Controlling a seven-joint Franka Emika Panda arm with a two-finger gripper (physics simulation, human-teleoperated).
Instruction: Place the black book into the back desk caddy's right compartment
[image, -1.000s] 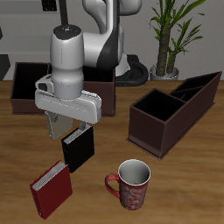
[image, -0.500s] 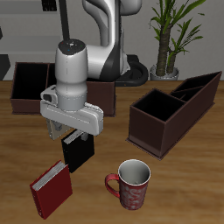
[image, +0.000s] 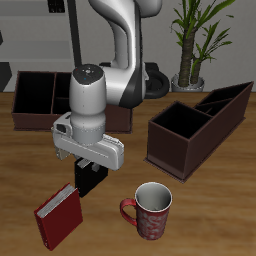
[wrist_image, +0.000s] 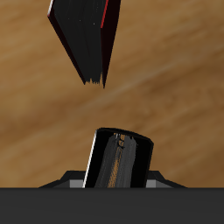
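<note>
The black book (image: 90, 180) stands upright on the table, mostly covered by my gripper (image: 88, 168), which has come down right over it. In the wrist view the black book (wrist_image: 118, 162) fills the space just under the hand, with a finger pressed against each side, so the jaws look closed on it. The back desk caddy (image: 30, 118) stands at the table's back, partly hidden behind the arm. Its large squarish end section, the right compartment (image: 35, 90), holds nothing that shows.
A red book (image: 58, 213) lies beside the black book, nearer the front edge; it also shows in the wrist view (wrist_image: 83, 39). A red-and-white mug (image: 150, 208) stands close by. A like caddy (image: 195, 130) sits diagonally farther off. A potted plant (image: 195, 40) stands at the back.
The gripper has moved down from above the black book until it covers it. The book has shifted and turned slightly; the red book and the mug have not moved.
</note>
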